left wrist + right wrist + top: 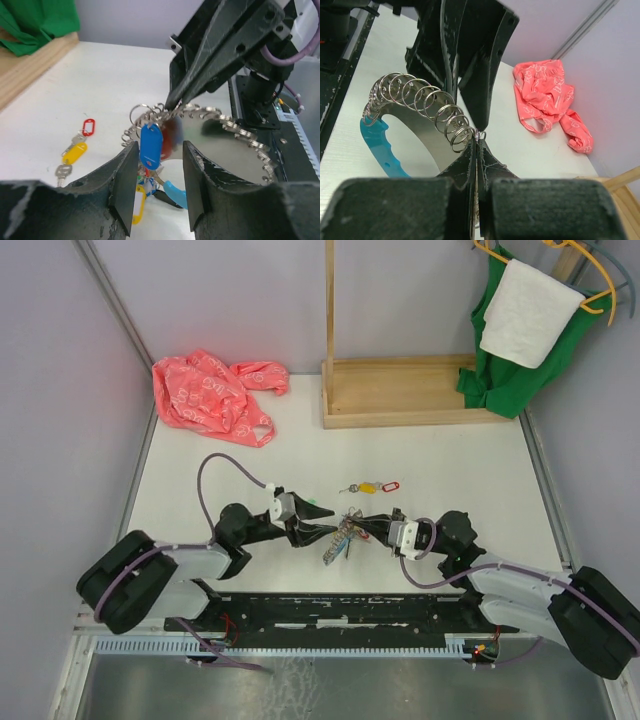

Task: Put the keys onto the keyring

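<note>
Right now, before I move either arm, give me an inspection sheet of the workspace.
Surface: white table, no damage seen.
Job's things: keyring between the grippers, with a blue-tagged key on it; loose keys with yellow and red tags lie beyond it.
Clutter: pink cloth at the back left.
Grippers: left gripper open, a finger on either side of the blue tag; right gripper shut on a small ring of the keyring.
Cables: left purple cable and right purple cable loop away from the keys.
Surroundings: wooden stand, green cloth and white towel at the back right.
</note>
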